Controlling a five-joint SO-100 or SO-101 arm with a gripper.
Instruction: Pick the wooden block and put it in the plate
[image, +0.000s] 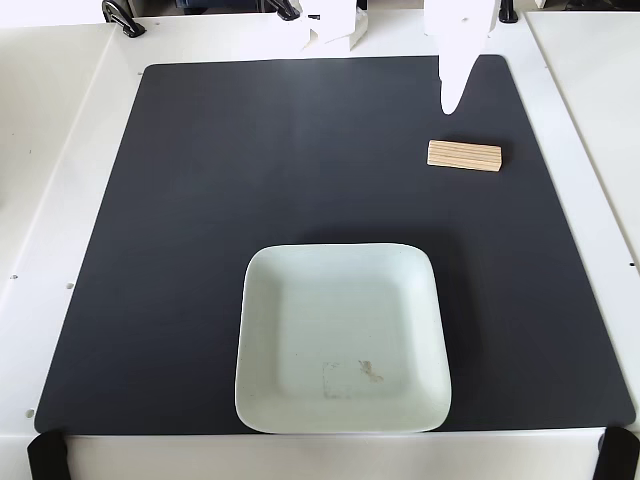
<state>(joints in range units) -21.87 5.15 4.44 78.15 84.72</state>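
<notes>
A white table (60, 150) fills the fixed view, carrying a large black mat (250, 220) with rounded corners that covers most of its top. The mat spreads out below and to both sides of the white gripper (453, 100), which enters from the top edge at upper right.

On the near half of the mat, well below the jaws and off to their left in this view, sits the plate (275, 330), a pale mint-white square with rounded corners and a raised rim. A faint smudge (352, 378) marks its floor toward the near side; nothing lies in it.

The gripper itself shows as a white body tapering to a narrow tip that points down the picture, over the mat's far right corner. Only that single tapered shape can be made out, so whether the jaws stand wide or narrow cannot be told; nothing is seen held in them.

The wooden block (464, 156), a small light-tan bar with lengthwise grooves, lies flat on the mat just below the fingertip in this view, its long side running across the picture, apart from the tip. It lies well clear of the plate, up and to the plate's right.

Black clamps (124, 20) grip the table's far edge, left of the jaws, and black straps (46, 455) wrap both near corners.
</notes>
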